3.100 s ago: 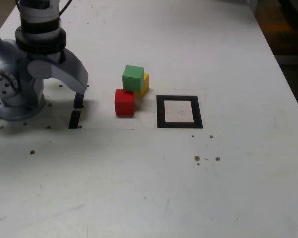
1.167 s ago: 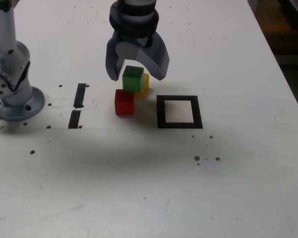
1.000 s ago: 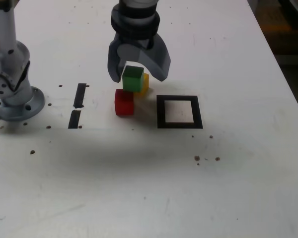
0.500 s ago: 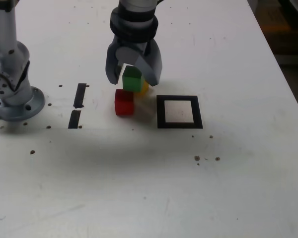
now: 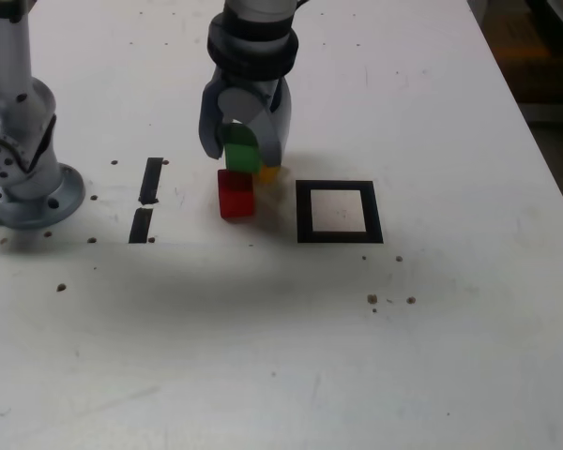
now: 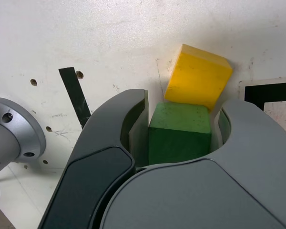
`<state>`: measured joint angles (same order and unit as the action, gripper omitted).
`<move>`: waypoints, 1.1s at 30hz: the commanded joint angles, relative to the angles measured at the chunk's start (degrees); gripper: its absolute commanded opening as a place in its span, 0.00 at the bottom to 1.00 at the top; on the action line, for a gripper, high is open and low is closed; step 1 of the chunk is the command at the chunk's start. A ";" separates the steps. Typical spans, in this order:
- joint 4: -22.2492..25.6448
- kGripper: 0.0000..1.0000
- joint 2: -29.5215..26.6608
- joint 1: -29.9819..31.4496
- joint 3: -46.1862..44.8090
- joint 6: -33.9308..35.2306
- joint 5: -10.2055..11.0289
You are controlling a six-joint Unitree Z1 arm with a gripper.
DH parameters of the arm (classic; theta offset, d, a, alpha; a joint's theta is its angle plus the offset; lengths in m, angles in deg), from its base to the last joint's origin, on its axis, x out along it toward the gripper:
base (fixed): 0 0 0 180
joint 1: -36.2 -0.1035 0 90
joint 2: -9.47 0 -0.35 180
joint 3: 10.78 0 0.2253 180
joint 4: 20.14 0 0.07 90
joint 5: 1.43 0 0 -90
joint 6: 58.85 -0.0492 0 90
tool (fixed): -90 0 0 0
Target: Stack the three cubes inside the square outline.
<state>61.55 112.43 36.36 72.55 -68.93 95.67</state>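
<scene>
My gripper (image 5: 242, 155) is shut on the green cube (image 5: 239, 150), its two grey fingers pressed against opposite sides. The wrist view shows the green cube (image 6: 180, 133) squeezed in the gripper (image 6: 181, 112), with the yellow cube (image 6: 198, 76) just beyond it. In the exterior view only a corner of the yellow cube (image 5: 268, 172) peeks out behind the right finger. The red cube (image 5: 235, 194) sits on the table directly in front of the gripper. The square outline (image 5: 338, 186), black with a white interior, lies to the exterior view's right of the cubes and holds nothing.
Two short black strips (image 5: 151, 179) (image 5: 141, 225) lie to the exterior view's left of the cubes, near the arm's grey base (image 5: 19, 178). Dark specks (image 5: 372, 299) dot the white table. The table's right edge (image 5: 544, 141) borders a darker floor.
The fingers, wide open around the green cube a second ago, have closed onto its sides. The cubes and the arm have hardly shifted.
</scene>
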 commanded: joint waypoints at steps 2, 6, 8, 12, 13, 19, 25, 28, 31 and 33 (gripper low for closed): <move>2.11 0.11 -0.10 -0.13 3.08 -0.03 0.75; 8.82 0.11 0.98 -0.31 12.00 -0.25 2.59; 12.99 0.11 2.54 -0.93 17.96 -0.91 3.30; 18.97 0.11 6.97 -3.07 30.11 -2.92 2.42; 19.67 0.11 8.14 -3.55 32.78 -3.22 1.83; 20.85 0.11 15.84 -4.84 44.48 -1.24 0.41; 20.32 0.11 22.12 -5.00 45.97 -0.31 0.47; 19.22 0.11 24.35 -5.03 44.65 -0.32 0.28; 18.10 0.11 25.65 -5.06 43.42 -0.39 0.14; 17.65 0.11 26.12 -5.06 42.84 -0.52 0.02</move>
<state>79.18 138.78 31.34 115.58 -69.38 95.82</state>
